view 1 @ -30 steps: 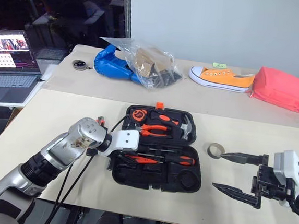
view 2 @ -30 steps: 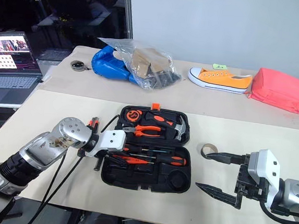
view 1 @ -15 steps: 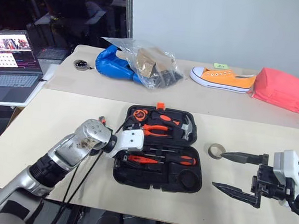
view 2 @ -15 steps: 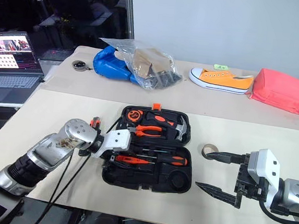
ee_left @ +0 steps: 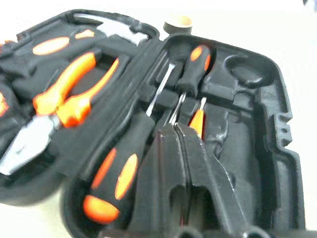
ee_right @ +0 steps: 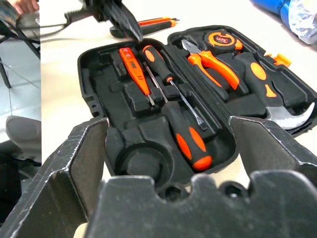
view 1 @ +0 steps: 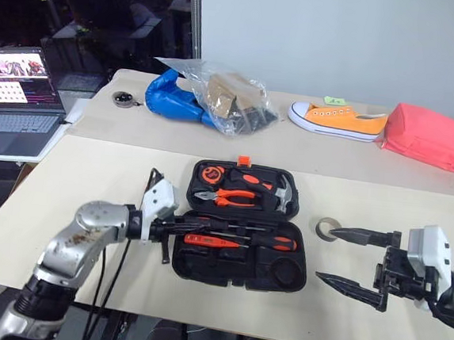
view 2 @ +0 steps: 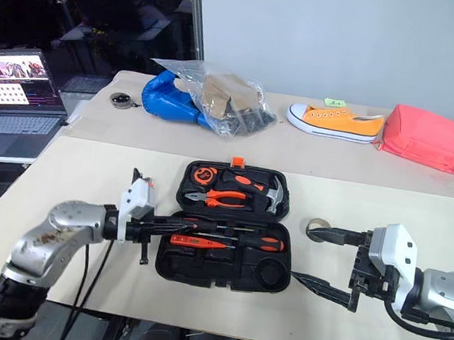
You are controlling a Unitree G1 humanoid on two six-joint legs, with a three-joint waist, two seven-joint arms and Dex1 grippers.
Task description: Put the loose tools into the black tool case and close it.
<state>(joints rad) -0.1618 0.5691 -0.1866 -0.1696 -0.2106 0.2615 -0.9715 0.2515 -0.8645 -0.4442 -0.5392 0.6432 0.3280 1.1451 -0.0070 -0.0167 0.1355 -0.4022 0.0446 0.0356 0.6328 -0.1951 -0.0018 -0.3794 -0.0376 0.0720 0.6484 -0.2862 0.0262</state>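
Black tool case (view 1: 242, 229) lies open on the near table (view 1: 75, 180), lid half away from the robot with pliers (view 1: 226, 197), hammer (view 1: 282, 192) and tape measure (view 1: 209, 173), orange latch (view 1: 244, 161) at the far edge. Near half holds two screwdrivers (ee_right: 182, 124) lying side by side and the all-orange tester screwdriver (ee_right: 134, 73) just beside them; round recess (view 1: 286, 272) at the right end. Left gripper (view 1: 180, 228) fingers pressed together, holding nothing, tips at the case's left edge over the near half. In the right wrist view an orange-black utility knife (ee_right: 154, 22) lies on the table just beyond the case. Right gripper (view 1: 324, 255) spread wide, nothing in it, right of the case. Tape roll (view 1: 329, 226) on the table just past its upper fingertip.
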